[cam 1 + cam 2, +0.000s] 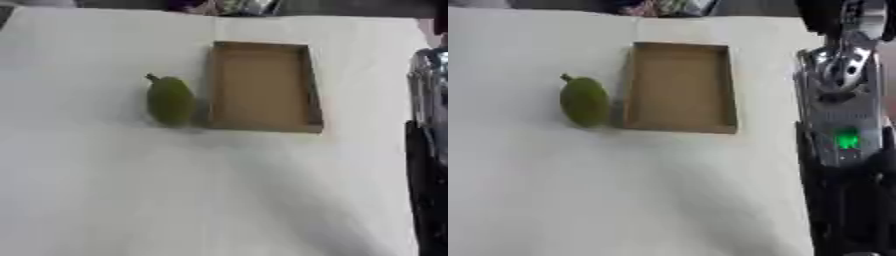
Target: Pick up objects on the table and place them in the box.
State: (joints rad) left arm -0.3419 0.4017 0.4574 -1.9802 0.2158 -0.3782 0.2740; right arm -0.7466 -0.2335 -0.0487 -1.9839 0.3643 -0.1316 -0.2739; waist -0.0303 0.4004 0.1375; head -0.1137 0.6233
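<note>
- Fruit [170,101], green and oval with a short stem at its far end, lies on its side on the white tablecloth [131,190], well apart from the right arm and off to its left.
- Cardboard box [680,87], shallow with an open top and nothing showing on its brown floor, sits between the fruit and the arm. It is nearer to the fruit than to the arm.
- The fruit lies just beside the box's left wall, on the side away from the arm. The blur hides whether the two touch or a narrow gap separates them.
- Right arm [842,115] runs down the right edge of the right eye view, silver at the joints and black lower down, with a small green light [847,140] glowing on it.
- Right hand [846,215] is the silver linkage with black fingers at the arm's upper end. It is too blurred to tell whether it is spread or closed, and nothing can be seen in it.
- In the left eye view only a thin strip of that arm shows along the right border.
- Both the fruit and the box rest on the cloth, clear of the arm.
- Some blurred, coloured shapes sit past the table's far edge.
</note>
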